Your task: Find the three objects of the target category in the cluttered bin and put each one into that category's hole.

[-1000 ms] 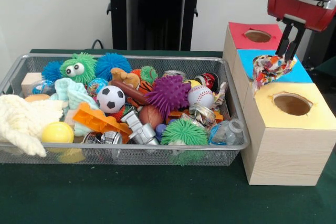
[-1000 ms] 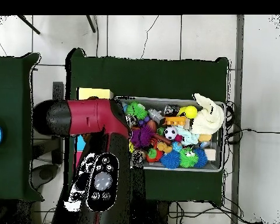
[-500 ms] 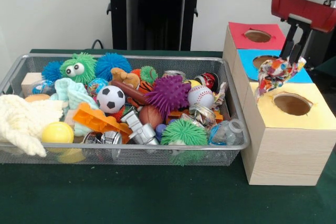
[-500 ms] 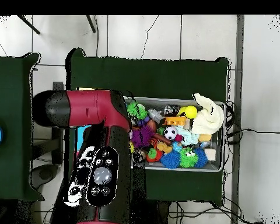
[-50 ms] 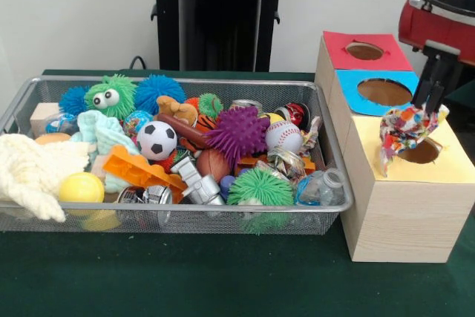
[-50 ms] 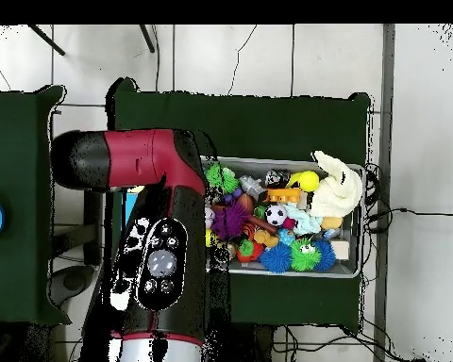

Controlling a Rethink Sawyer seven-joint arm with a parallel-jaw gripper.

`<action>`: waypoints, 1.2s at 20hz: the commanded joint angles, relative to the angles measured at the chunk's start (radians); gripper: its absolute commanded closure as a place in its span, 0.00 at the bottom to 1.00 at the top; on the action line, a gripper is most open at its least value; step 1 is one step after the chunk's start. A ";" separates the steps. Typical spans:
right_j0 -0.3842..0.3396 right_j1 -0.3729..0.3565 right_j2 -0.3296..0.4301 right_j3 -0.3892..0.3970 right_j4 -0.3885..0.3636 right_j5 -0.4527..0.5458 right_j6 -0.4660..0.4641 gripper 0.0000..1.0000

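From the front, the gripper hangs over the yellow-topped box, its fingers pinched on a crumpled multicoloured cloth that dangles at the rim of the yellow box's hole — not yet inside it. Beside it stand the blue-topped box and the red-topped box, their holes showing nothing. The wire bin remains crowded: a soccer ball, a purple spiky ball, a baseball, a cream knitted cloth draped over its end.

From overhead, the red arm covers the boxes and the gripper; only the bin shows, full. Judging by this, one delivery is near its drop — how many are already in cannot be told, and more searching likely remains.
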 commanded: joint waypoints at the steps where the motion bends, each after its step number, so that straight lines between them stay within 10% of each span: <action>1: 0.015 0.081 0.010 -0.028 0.029 0.064 0.239 1.00; 24: 0.013 0.023 0.006 0.050 0.103 0.084 0.182 1.00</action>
